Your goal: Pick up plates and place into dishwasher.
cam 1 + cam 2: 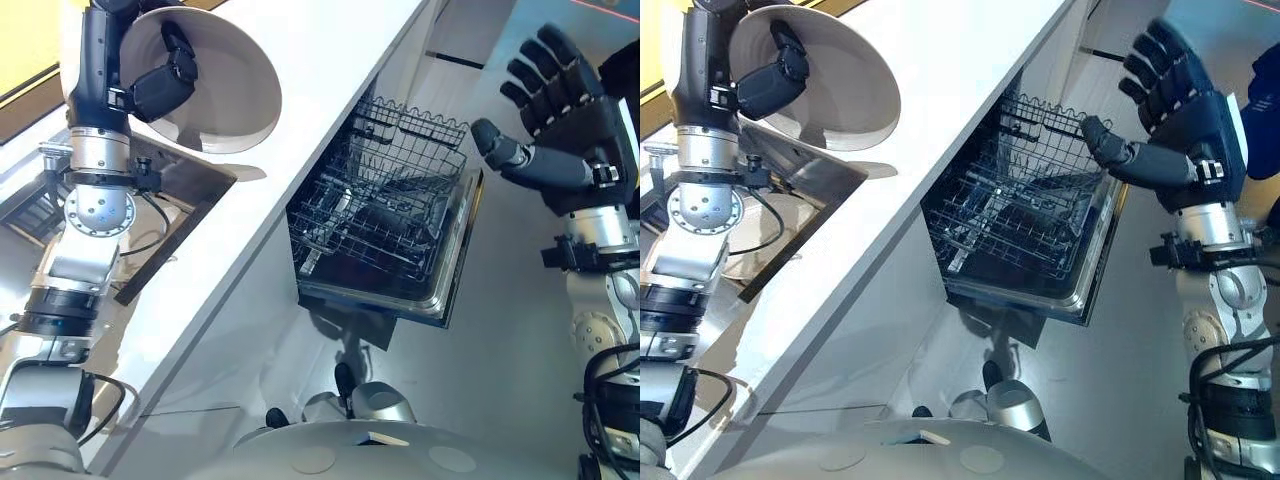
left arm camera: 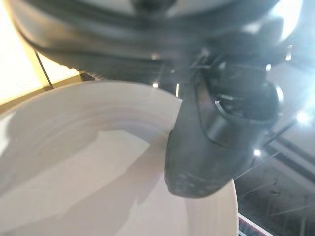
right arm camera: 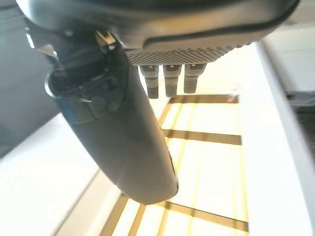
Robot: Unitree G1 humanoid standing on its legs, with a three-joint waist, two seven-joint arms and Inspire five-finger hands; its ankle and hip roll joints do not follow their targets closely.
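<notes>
A large white plate [image 1: 225, 95] is held up over the white counter at the upper left, tilted on edge, and in the left wrist view the plate [image 2: 83, 162] lies close under the thumb. My left hand [image 1: 160, 80] is shut on its rim, thumb pressed on the inner face. The dishwasher's wire rack [image 1: 385, 205] is pulled out below the counter edge, with no plates visible in it. My right hand [image 1: 555, 105] is raised to the right of the rack, open, fingers spread and holding nothing.
The white counter [image 1: 330, 60] runs diagonally across the view, its front edge just left of the rack. A sink [image 1: 165, 215] with a dark metal rim sits under the held plate. The open dishwasher door [image 1: 455, 270] hangs below the rack over a pale floor.
</notes>
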